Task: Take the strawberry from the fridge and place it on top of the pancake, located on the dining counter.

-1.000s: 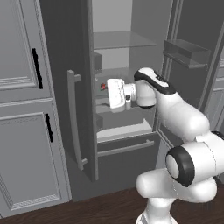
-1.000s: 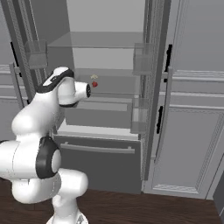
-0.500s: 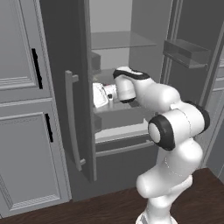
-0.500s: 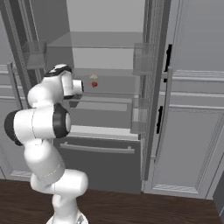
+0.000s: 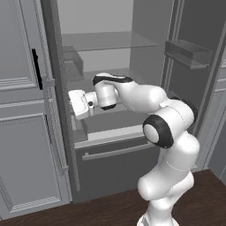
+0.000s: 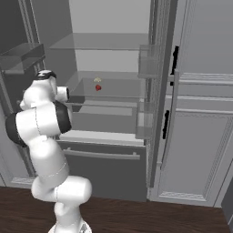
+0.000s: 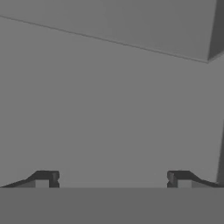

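Note:
The fridge (image 5: 115, 170) stands open with both upper doors swung out. On its middle shelf lies the tiny red strawberry (image 6: 98, 87), just below a small pale yellowish item (image 6: 97, 80). My gripper (image 5: 73, 105) is in front of the fridge opening at shelf height and points left, at the inner side of the left door. The strawberry lies well to its right. In the hand view the two fingertips (image 7: 44, 177) stand wide apart and open, with only a flat grey surface between them. My own arm hides the hand in the right base view. The pancake and the dining counter are out of view.
Door bins (image 5: 189, 52) hang on the right door, and another bin (image 6: 148, 61) juts out near the shelf. The lower drawer (image 6: 105, 170) is closed. Light grey cabinets (image 5: 22, 145) with black handles flank the fridge on both sides.
The arm has swung left across the shelf, turning the hand away from the strawberry and toward the left door. The jaws stayed open. The strawberry has not moved.

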Robot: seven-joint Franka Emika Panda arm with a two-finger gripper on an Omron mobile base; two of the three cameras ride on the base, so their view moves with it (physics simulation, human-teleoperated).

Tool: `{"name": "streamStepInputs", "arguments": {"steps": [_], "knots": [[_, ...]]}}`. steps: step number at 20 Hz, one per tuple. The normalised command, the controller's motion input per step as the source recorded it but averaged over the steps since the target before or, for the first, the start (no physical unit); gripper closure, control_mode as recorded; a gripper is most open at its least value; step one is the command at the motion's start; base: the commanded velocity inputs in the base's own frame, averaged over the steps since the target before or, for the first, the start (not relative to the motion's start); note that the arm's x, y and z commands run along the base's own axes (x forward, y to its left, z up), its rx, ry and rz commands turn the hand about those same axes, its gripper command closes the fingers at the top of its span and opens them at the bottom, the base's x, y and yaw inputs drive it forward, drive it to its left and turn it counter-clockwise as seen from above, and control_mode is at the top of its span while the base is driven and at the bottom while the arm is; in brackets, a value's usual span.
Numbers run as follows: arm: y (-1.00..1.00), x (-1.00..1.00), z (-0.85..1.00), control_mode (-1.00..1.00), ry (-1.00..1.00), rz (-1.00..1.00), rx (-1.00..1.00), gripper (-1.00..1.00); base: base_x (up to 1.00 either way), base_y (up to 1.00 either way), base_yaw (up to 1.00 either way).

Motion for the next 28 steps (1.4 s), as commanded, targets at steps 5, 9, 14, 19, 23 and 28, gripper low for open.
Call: {"name": "streamStepInputs", "arguments": {"steps": [5, 9, 14, 19, 23, 28], "knots": [[0.13, 0.00, 0.00, -1.00, -0.01, -0.02, 0.00, -1.00, 0.00, 0.00, 0.00], [-0.49, 0.00, 0.00, -1.00, 0.01, -0.08, -0.02, -1.00, 0.00, 0.00, 0.00], [-1.00, 0.15, 0.00, -1.00, 0.00, -0.16, 0.08, -1.00, 0.00, 0.00, 0.00], [-1.00, 0.11, 0.00, -1.00, 0.00, -0.15, 0.07, -1.00, 0.00, 0.00, 0.00], [-1.00, 0.15, 0.00, -1.00, 0.00, -0.11, 0.00, -1.00, 0.00, 0.00, 0.00], [-0.85, 0.02, 0.00, -1.00, -0.10, -0.02, -0.29, -1.00, 0.00, 0.00, 0.00]]}}
